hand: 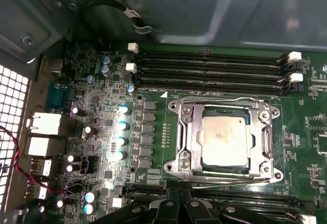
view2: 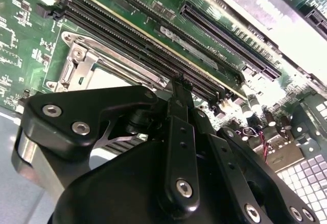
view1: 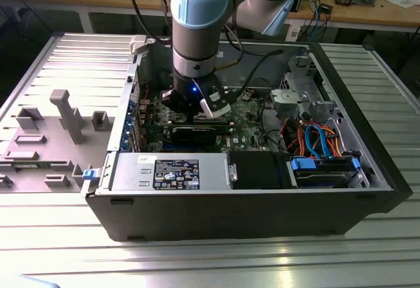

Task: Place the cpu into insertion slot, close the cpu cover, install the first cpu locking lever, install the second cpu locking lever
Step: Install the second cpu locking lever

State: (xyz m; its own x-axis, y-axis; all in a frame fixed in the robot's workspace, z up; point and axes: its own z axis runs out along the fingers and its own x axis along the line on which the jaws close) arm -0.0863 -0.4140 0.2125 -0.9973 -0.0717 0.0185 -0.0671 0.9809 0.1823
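Observation:
The cpu, a tan-silver square, lies flat in the insertion slot on the green board. The silver cpu cover is folded down around it, its window framing the chip. Thin lever rods lie along the socket's edges. My gripper hovers just off the socket's edge beside the black memory slots, fingers together with nothing seen between them. In the second wrist view the gripper tip points at the board beside the cover and the cpu. In the exterior view the gripper reaches down inside the open computer case.
Long black memory slots flank the socket on two sides. A power supply, a drive cage and orange and blue cables fill the case's near side. Grey fixtures stand on the table at the exterior view's left.

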